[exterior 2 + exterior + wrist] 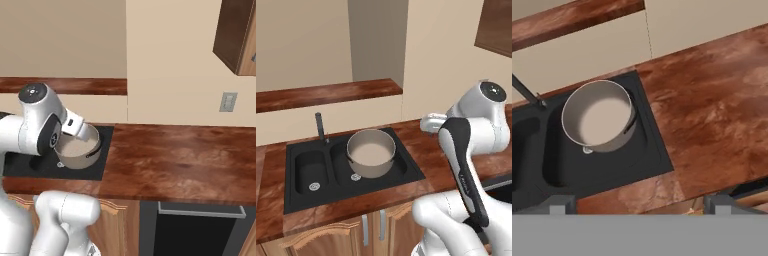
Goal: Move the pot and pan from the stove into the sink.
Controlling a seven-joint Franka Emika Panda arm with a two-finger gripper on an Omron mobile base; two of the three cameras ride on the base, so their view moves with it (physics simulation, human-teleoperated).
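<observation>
Gripper: the gripper has its jaws wide apart and holds nothing; its two finger tips show at the near edge of the hand view, one on each side, touching no object.
Gripper place: it hangs above the counter, near the front edge, to the right of the sink.
Pot place: the pot stands upright inside the right basin of the sink, well apart from the gripper.
Pot look: round and deep, grey-beige metal outside, pale inside, nothing in it; one small black handle shows on its right side in the hand view.
Sink: matte black, two basins; a round silver drain lies in the left basin, and another shows just beside the pot's base in the right basin.
Faucet: a slim dark faucet stands at the far edge of the sink, left of the pot.
Counter: red-brown wood pattern, running to the right of the sink.
</observation>
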